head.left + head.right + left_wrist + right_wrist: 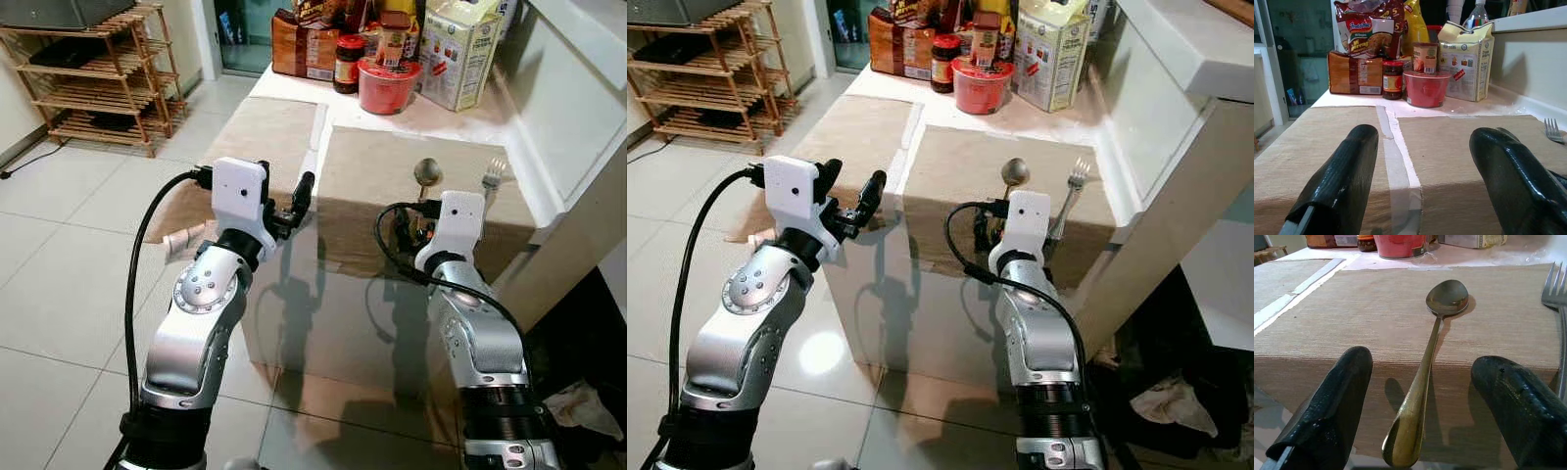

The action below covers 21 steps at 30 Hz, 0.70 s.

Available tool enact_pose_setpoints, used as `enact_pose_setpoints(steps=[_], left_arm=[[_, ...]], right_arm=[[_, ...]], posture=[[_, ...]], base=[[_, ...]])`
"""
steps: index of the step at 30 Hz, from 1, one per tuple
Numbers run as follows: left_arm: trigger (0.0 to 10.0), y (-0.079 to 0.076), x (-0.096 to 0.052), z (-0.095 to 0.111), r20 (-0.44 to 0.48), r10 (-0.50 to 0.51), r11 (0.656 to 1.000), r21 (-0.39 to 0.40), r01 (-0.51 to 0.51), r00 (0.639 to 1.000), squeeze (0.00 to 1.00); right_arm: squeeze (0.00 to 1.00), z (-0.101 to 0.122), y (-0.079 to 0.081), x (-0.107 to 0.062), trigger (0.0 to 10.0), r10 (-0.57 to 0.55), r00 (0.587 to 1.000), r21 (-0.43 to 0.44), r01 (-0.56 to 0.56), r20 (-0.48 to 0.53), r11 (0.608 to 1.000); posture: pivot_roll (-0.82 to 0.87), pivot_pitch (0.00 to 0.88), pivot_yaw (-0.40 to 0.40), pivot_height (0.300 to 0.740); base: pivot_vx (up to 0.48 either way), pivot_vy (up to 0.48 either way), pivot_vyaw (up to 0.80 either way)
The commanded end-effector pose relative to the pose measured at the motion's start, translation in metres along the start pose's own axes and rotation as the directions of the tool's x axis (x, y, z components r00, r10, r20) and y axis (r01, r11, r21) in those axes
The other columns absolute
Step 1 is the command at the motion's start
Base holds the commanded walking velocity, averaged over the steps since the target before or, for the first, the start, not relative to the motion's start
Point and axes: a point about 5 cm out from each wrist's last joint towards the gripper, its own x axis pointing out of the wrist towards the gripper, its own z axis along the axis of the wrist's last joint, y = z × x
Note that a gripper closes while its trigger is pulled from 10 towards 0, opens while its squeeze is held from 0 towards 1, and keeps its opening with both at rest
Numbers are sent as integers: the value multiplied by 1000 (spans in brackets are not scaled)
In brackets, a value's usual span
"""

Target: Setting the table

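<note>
Right gripper lined up on the spoon

The right gripper point(1420, 406) hung at the mat's point(372, 176) near edge, fingers apart and empty, the spoon point(1432, 357) handle between them, overhanging; the fork point(490, 181) lay beside. The left gripper point(1425, 181), also spread and empty, hovered nearby. The step looked like picking up the spoon; next, closing on the handle.

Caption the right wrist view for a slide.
Open right gripper straddling a spoon handle overhanging the placemat edge, fork alongside.
</note>
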Motion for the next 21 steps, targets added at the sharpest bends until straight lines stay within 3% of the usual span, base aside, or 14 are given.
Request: enact_pose_setpoints(steps=[1, 21], left_arm=[[10000, -2, -1, 3, 4, -6, 1000, 3, 6, 1000, 0], [10000, -2, -2, 3, -3, -1, 1000, 1, 1, 1000, 0]], right_arm=[[0, 0, -1, 2, 10000, -6, 1000, 19, 6, -13, 1000], [0, -3, 0, 4, 10000, -4, 999, 43, 6, -37, 999]], posture=[[129, 0, -6, 740], [133, 0, -9, 740]], base=[[0, 0, 0], [0, 0, 0]])
